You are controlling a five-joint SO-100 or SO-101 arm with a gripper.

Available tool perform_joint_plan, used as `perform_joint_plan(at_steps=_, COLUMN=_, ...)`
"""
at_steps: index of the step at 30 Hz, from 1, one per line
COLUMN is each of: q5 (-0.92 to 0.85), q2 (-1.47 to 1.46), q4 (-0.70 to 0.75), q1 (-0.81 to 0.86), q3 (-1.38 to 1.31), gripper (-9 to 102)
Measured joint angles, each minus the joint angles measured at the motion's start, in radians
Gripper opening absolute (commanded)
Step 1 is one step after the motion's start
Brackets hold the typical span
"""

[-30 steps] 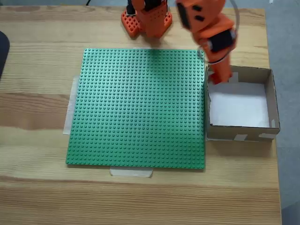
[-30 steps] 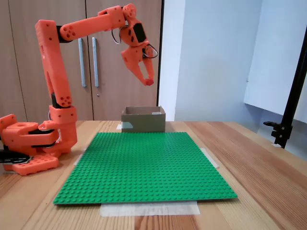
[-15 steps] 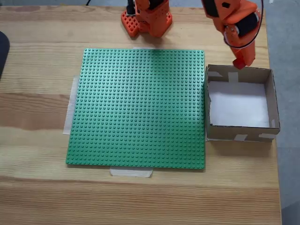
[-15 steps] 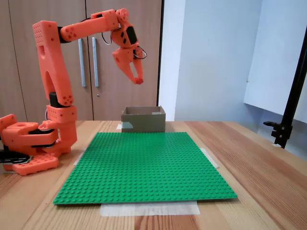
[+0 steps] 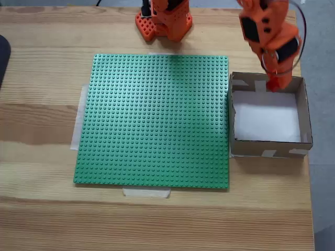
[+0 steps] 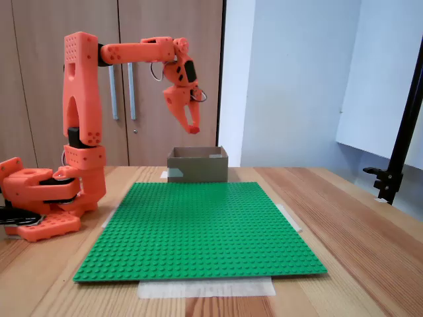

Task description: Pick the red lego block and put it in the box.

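The red lego block (image 5: 273, 85) shows as a small red piece pinched at the tips of my orange gripper (image 5: 274, 83), which is shut on it. In the top-down fixed view they hang over the far edge of the brown cardboard box (image 5: 267, 148), inside its back wall. Seen from the side, the gripper (image 6: 192, 128) points down with the red block (image 6: 193, 130) at its tip, well above the box (image 6: 197, 166). The white bottom of the box lies bare.
A large green baseplate (image 5: 154, 120) taped to the wooden table lies left of the box. The arm's base (image 5: 165, 21) stands at the far table edge. A dark object (image 5: 2, 55) is at the left edge, and a black stand (image 6: 402, 139) rises on the right.
The gripper swung from the box's far left corner to behind the box, then came forward and down over the back wall, keeping the red piece in its tips.
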Motion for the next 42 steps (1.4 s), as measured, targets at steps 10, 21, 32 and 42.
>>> perform_joint_plan(at_steps=10, q5=0.012, q2=-0.143, q4=-0.018, q1=0.035, q3=-0.057, gripper=4)
perform_joint_plan(at_steps=21, q5=0.012, q2=-0.210, q4=-0.006, q1=0.041, q3=-0.129, gripper=6)
perform_joint_plan(at_steps=32, q5=0.012, q2=-0.210, q4=-0.002, q1=0.043, q3=-0.130, gripper=7)
perform_joint_plan(at_steps=42, q5=0.025, q2=-0.210, q4=0.026, q1=0.041, q3=-0.130, gripper=12)
